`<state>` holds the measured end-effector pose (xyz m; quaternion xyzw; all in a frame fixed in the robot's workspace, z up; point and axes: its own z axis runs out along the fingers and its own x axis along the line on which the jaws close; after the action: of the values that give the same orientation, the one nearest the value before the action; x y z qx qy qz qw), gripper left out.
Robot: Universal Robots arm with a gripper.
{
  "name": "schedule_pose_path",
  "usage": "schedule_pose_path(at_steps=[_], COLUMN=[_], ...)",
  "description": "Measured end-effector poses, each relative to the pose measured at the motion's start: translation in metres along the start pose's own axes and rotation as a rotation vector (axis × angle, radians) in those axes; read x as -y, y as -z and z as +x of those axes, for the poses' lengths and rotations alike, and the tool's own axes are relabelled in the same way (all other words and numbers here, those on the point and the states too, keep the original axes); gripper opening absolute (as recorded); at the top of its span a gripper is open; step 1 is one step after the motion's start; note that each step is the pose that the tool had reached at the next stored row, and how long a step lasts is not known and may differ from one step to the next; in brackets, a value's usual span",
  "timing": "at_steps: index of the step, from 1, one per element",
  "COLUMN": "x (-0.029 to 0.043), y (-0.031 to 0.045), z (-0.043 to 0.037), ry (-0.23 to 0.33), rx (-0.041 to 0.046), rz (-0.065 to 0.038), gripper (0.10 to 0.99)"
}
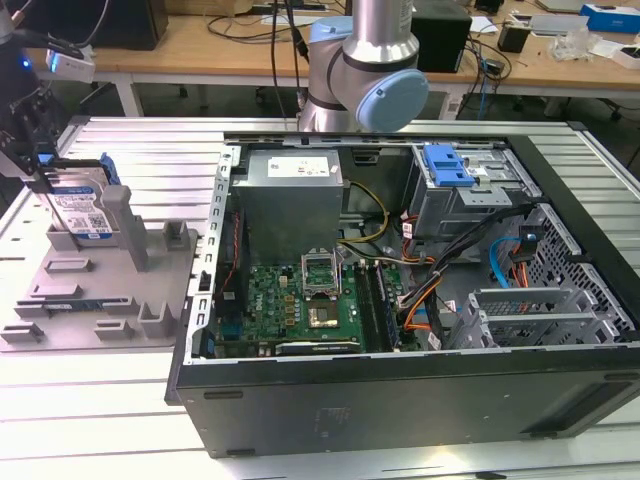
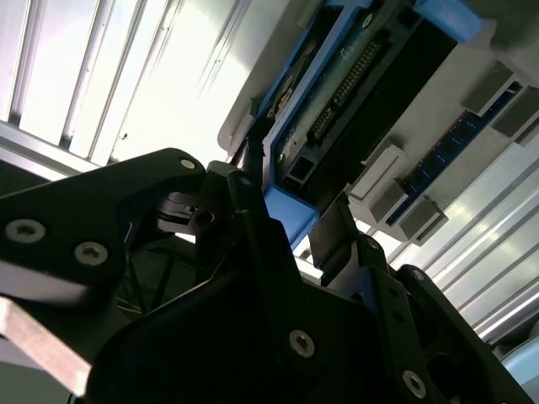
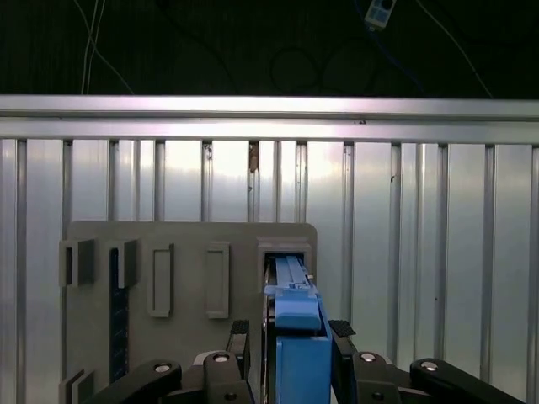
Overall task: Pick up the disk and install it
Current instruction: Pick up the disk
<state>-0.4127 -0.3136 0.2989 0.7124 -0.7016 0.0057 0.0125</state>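
The disk [image 1: 82,208] stands on edge in a slot of the grey holder [image 1: 95,295] at the exterior view's left, label facing out, blue carrier around it. My gripper [image 1: 43,176] is right over its top edge. In the first wrist view the gripper [image 3: 290,330] straddles the disk's blue carrier edge [image 3: 296,337], with one finger [image 3: 241,335] on each side and a narrow dark gap at one side. The second wrist view shows the gripper [image 2: 293,189] around the disk's connector end [image 2: 354,93]. The gripper is open, and the disk sits in its slot.
An open computer case [image 1: 400,400] lies at the middle and right, with a motherboard [image 1: 300,300], a power supply [image 1: 290,195] and cables inside. A grey drive cage [image 1: 465,205] with a fixed blue tab [image 1: 447,165] sits at its far side. The arm's base [image 1: 360,70] stands behind the case.
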Motion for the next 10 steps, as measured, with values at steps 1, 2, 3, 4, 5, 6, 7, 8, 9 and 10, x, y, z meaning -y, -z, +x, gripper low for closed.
schedule_pose_path(at_steps=[1,2,3,4,5,6,7,8,9,10], x=[0.0000,0.0001,0.0000,0.0000,0.0000,0.0000,0.0000,-0.0001,-0.0001,-0.0001], y=[-0.0001,-0.0004,-0.0006,-0.0007,-0.0008,-0.0009,-0.0012,-0.0013,-0.0013,-0.0013], z=[0.0000,-0.0001,-0.0003,-0.0005,-0.0006,-0.0007,-0.0013,-0.0015,-0.0017,-0.0021], ry=[0.000,0.000,0.000,-0.001,-0.001,-0.001,-0.001,-0.001,-0.001,-0.001], rx=[0.0000,0.0000,0.0000,0.0000,0.0001,0.0001,0.0000,0.0001,0.0001,0.0000], rz=[0.000,0.000,0.000,0.000,0.000,0.000,0.000,0.000,0.000,0.000], gripper=[0.482,0.482,0.482,0.482,0.482,0.482,0.482,0.482,0.482,0.482])
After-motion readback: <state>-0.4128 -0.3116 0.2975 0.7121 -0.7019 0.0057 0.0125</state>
